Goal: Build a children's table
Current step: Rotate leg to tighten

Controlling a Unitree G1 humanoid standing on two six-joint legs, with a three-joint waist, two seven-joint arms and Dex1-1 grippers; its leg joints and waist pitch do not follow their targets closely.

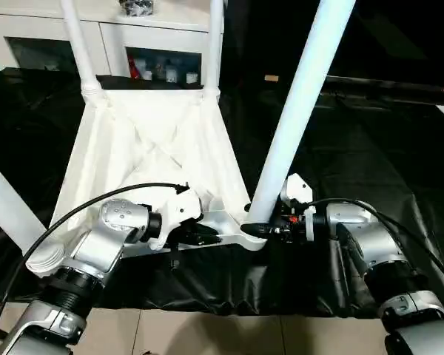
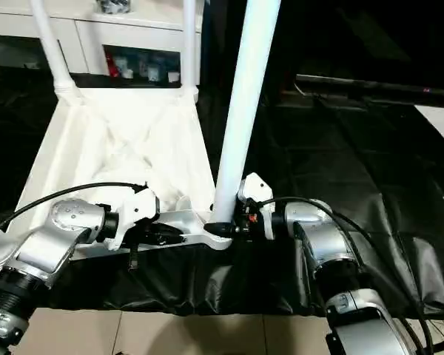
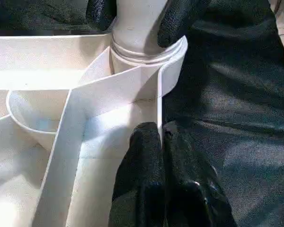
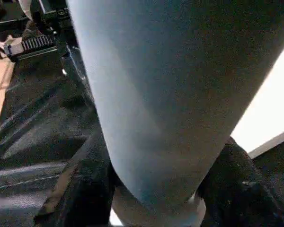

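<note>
The right gripper clamps the base of the upright leg seated in the tabletop's near corner socket; the left gripper pinches the tabletop's rim beside it.

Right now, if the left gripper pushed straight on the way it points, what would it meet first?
Most likely the leg seated in the near corner socket. The left gripper is shut on the tabletop's rim wall, which runs straight to that socket, where the right gripper holds the leg.
</note>
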